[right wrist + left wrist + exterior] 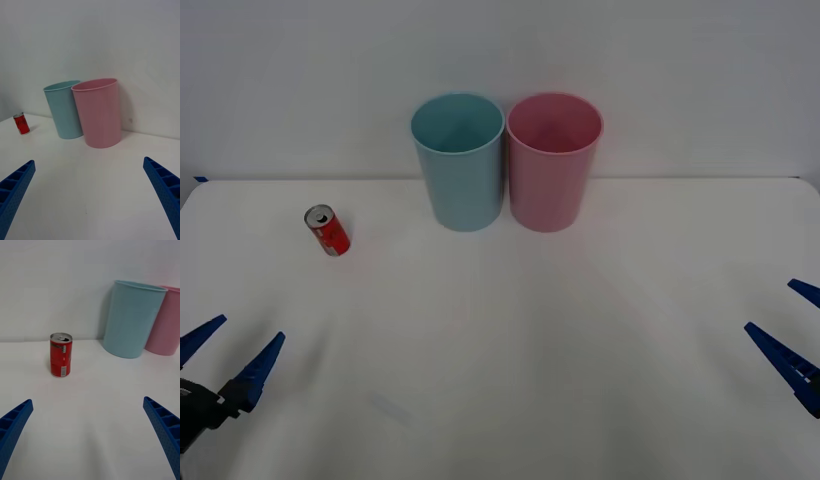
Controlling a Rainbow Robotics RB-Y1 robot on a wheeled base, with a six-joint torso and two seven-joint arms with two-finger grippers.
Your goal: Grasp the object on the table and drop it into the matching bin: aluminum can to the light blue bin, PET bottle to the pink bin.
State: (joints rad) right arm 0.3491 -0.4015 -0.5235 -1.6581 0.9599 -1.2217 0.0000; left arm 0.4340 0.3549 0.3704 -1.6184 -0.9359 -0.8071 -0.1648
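1. The aluminum can [328,230] stands upright on the white desk [510,360], on the robot's left side, with its silver top showing an open mouth.
2. In the left wrist view the aluminum can [60,355] is red with white markings on its side, and nothing touches it.
3. The light blue bin [459,160] stands upright at the far middle of the desk, near the wall, well to the right of the can and farther back.
4. The pink bin [553,161] stands upright just beside the light blue bin, on its right; their rims look to be touching or nearly so.
5. In the right wrist view the pink bin [97,112] is the nearer one and partly covers the light blue bin [64,109], with the aluminum can [21,123] small and farther off beyond them.
6. The left tool [225,358] hovers low at the near left corner of the desk, its two blue ribbed fingers spread wide and released, holding nothing; the can lies ahead of it, well apart.
7. The right tool [792,328] sits at the near right edge of the desk, its blue fingers likewise spread apart and released, well away from both bins.
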